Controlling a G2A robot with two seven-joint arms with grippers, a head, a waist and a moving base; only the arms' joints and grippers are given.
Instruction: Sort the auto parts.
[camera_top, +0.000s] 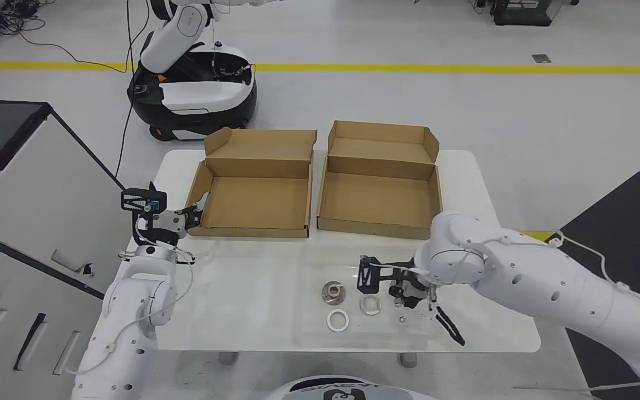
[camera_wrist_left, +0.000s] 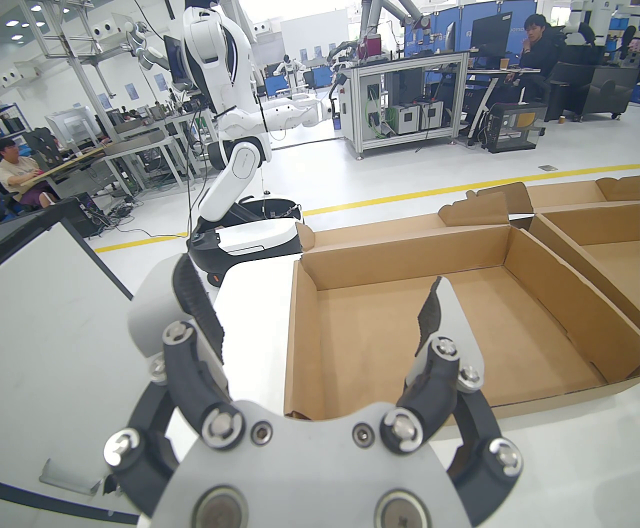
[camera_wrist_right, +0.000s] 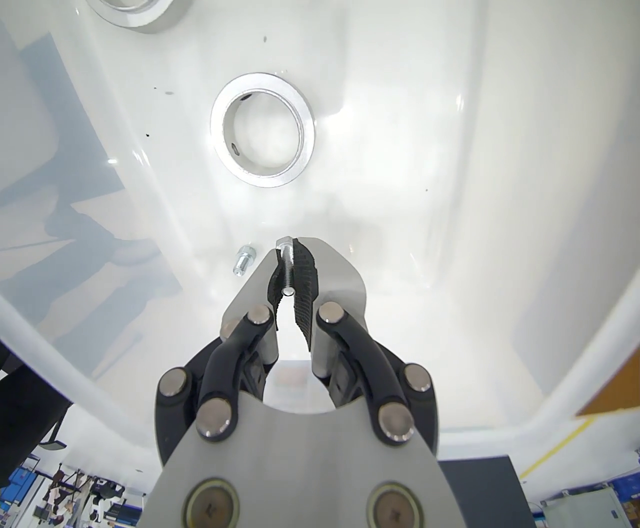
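Note:
My right gripper (camera_wrist_right: 289, 252) is shut on a small silver bolt (camera_wrist_right: 286, 265), its tips just above the white table. A second bolt (camera_wrist_right: 244, 261) lies loose beside the fingertips. Just beyond them lies a silver metal ring (camera_wrist_right: 262, 130), seen from above as the silver ring (camera_top: 370, 305). To its left are a dark metal hub (camera_top: 333, 292) and a white ring (camera_top: 339, 320). The right gripper (camera_top: 404, 296) hovers to the right of these parts. My left gripper (camera_wrist_left: 310, 272) is open and holds nothing, at the near left corner of the left cardboard box (camera_wrist_left: 295, 340).
Two open, empty cardboard boxes stand side by side at the back of the table, the left box (camera_top: 247, 232) and the right box (camera_top: 375, 228). Another white robot (camera_top: 195, 80) stands on the floor behind the table. A grey cabinet (camera_top: 40, 190) is at the left.

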